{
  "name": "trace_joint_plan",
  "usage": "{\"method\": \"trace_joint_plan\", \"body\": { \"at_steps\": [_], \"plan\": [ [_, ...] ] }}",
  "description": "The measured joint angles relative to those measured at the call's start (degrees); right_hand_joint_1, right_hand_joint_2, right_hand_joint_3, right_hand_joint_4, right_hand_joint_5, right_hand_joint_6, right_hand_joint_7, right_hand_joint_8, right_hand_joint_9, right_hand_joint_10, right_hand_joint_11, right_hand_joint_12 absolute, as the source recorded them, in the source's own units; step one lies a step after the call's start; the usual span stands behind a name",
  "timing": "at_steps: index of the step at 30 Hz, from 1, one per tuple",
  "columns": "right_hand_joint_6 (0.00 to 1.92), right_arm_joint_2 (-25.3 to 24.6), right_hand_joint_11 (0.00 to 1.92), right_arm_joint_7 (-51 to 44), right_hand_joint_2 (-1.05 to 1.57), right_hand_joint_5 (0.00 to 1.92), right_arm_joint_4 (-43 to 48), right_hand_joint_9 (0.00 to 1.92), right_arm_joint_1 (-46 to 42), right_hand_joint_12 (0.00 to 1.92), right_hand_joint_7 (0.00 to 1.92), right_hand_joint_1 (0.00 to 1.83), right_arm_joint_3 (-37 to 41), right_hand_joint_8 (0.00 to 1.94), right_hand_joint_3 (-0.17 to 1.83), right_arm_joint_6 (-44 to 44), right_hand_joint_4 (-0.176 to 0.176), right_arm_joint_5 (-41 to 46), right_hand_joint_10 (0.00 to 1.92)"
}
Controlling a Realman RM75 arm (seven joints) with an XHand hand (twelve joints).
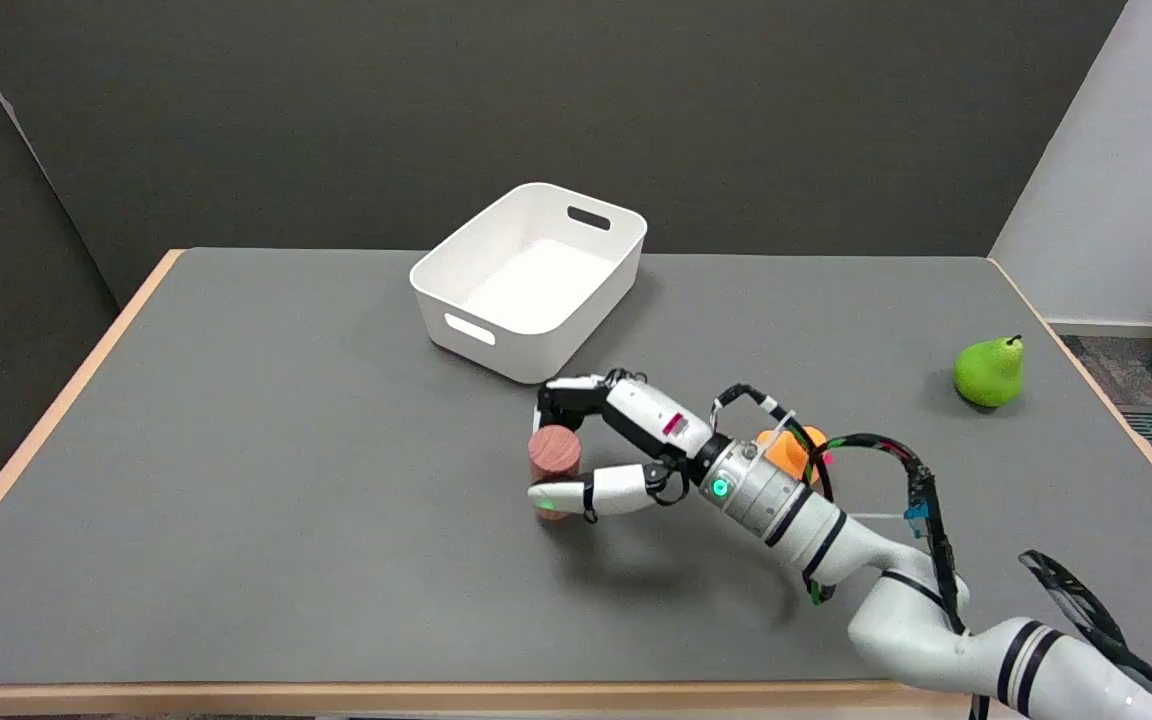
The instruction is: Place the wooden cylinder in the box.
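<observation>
Wooden cylinder stands upright on the grey table, a reddish-brown piece set between the fingers of the right hand. One white finger lies along its near side, low against the base, and the black-tipped fingers curl over its far side; whether they truly clamp it or only bracket it cannot be told from this view, and the cylinder looks to be resting on the tabletop. Nearer the camera, the right arm reaches in from the lower right, white with black bands, a green light glowing on the wrist and black cables looping above it. A small red label sits on the back of the hand, its writing too small to read. Just behind the wrist, partly hidden by it, lies an orange object. Beyond the hand and slightly to its left, well apart from the cylinder, the white box stands with slot handles in its end walls. Far out to the hand's right, near the table edge, a green pear sits upright. The table has a pale wooden rim; behind it stand dark grey panels, with a lighter wall and carpeted floor at the right.
</observation>
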Motion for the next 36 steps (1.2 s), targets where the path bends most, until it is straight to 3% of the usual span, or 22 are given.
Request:
{"method": "trace_joint_plan", "body": {
  "at_steps": [6, 8, 22, 28, 36],
  "plan": [
    [1.55, 0.76, 0.55, -0.15, 1.02, 0.66, 3.03, 0.72, 0.38, 1.71, 0.92, 1.18, 2.09, 1.22, 0.44, -0.15, -0.077, -1.74, 1.31],
    [1.55, 1.07, 0.63, -0.56, 1.02, 0.66, 4.68, 0.76, 0.5, 1.89, 0.92, 1.18, 3.27, 1.22, 0.44, -0.76, -0.068, -2.34, 1.32],
    [1.53, 2.5, 0.5, -7.39, 1.06, 0.66, 14.0, 0.79, 8.17, 1.92, 0.91, 1.18, 10.99, 1.21, 0.34, -9.74, -0.07, -5.24, 1.28],
    [1.55, 2.03, 0.45, -9.25, 1.07, 0.66, 10.62, 0.79, 15.58, 1.92, 0.9, 1.18, 10.88, 1.21, 0.33, -13.18, -0.063, -5.83, 1.28],
    [1.57, -0.38, 0.43, -10.59, 1.14, 0.64, -1.35, 0.8, 26.17, 1.92, 0.86, 1.16, 7.07, 1.24, 0.23, -15.49, -0.046, -5.24, 1.26]
  ]
}}
